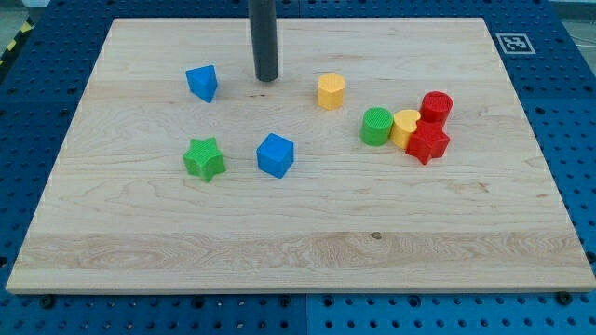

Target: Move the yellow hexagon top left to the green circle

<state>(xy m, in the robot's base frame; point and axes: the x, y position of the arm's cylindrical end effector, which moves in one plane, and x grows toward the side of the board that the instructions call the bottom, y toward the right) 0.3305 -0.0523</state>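
The yellow hexagon (331, 91) stands on the wooden board a little above centre. The green circle (376, 127) is to its lower right, apart from it, and touches a yellow heart (405, 127) on its right. My tip (267, 78) is on the board to the left of the yellow hexagon, with a gap between them, and to the right of a blue triangular block (202, 83).
A red circle (436, 107) and a red star (428, 143) crowd against the yellow heart on the right. A green star (204, 158) and a blue cube (276, 154) lie lower left of centre. The board's top edge (298, 20) is well above my tip.
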